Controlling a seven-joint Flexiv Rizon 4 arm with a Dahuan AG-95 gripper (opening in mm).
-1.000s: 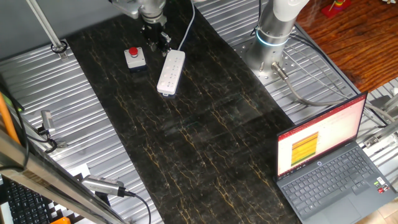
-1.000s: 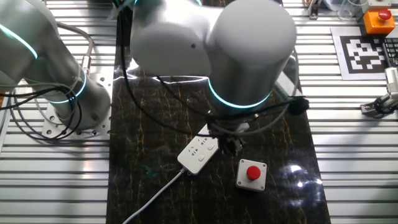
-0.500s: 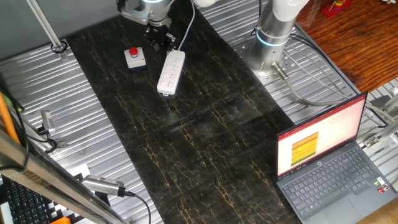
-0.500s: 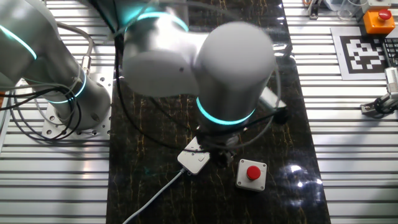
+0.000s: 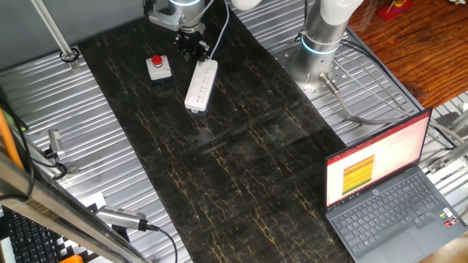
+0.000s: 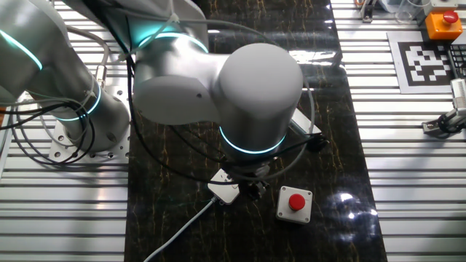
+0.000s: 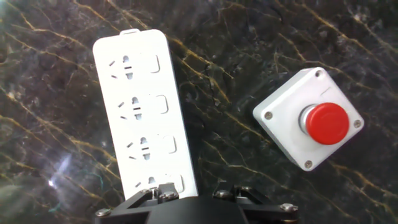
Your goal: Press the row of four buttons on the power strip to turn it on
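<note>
The power strip (image 7: 138, 115) is a long white bar lying flat on the dark marbled mat. The four buttons run down its right side: (image 7: 155, 63), (image 7: 163, 104), (image 7: 170, 144), and the last (image 7: 178, 182) at the edge of my gripper's black body. In one fixed view my gripper (image 5: 191, 48) hangs over the strip's (image 5: 201, 84) cable end. In the hand view both of the gripper's (image 7: 190, 200) dark fingers show at the bottom, and the fingertips are not clear. The arm hides most of the strip (image 6: 226, 189) in the other fixed view.
A small grey box with a red round button (image 7: 309, 118) sits right of the strip, also visible as the grey box (image 5: 158, 67). The white cable (image 6: 178, 229) trails off the mat. An open laptop (image 5: 384, 193) stands at the near right, and the arm's base (image 5: 322, 44) at the back.
The hand has shifted a little toward the strip's cable end. In the other fixed view the arm's big joint has swung over and now covers more of the strip.
</note>
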